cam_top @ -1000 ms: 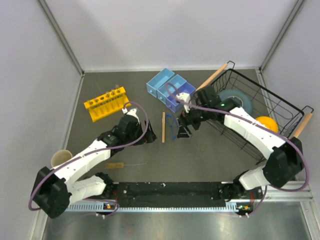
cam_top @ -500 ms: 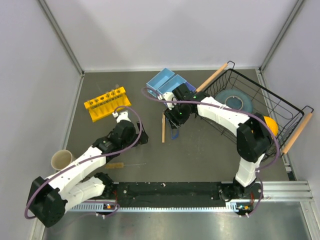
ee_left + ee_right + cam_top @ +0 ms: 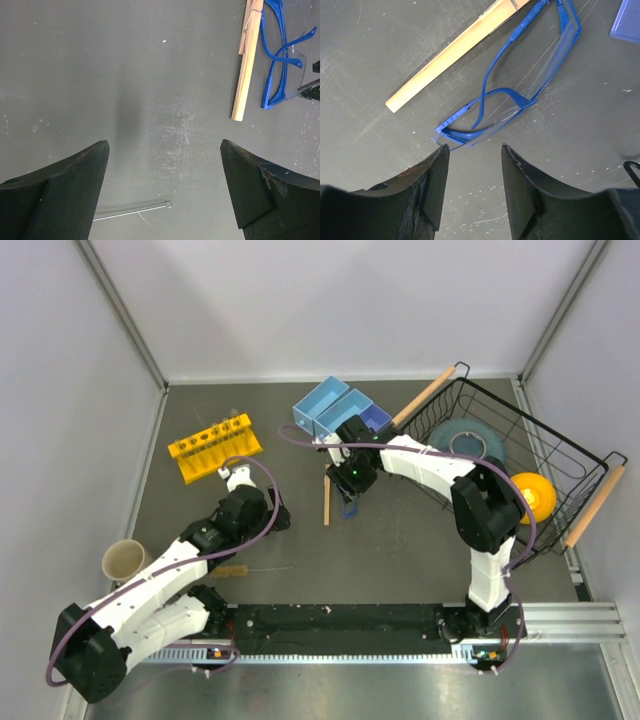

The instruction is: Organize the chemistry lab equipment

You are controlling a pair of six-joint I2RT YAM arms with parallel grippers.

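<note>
The blue-framed clear safety glasses (image 3: pixel 520 95) lie on the dark table beside the flat wooden stick (image 3: pixel 455 55). My right gripper (image 3: pixel 474 147) is open and empty just above the near end of the glasses; in the top view it (image 3: pixel 350 490) hovers over them (image 3: pixel 346 508). My left gripper (image 3: pixel 162 145) is open and empty over bare table, left of the stick (image 3: pixel 247 65) and glasses (image 3: pixel 282 60). The brush's wire handle (image 3: pixel 135 212) lies below it. The tan brush (image 3: pixel 232 570) lies near the left arm. Glass tubes in the yellow rack (image 3: pixel 210 445) are too small to make out.
Three blue bins (image 3: pixel 335 410) stand behind the glasses. A black wire basket (image 3: pixel 560 455) at the right holds a grey-blue plate (image 3: pixel 470 440) and a yellow bowl (image 3: pixel 532 495). A paper cup (image 3: pixel 124 560) stands at the left edge.
My right gripper has come down and now stands over the glasses. My left gripper has drawn back a little toward the near left.
</note>
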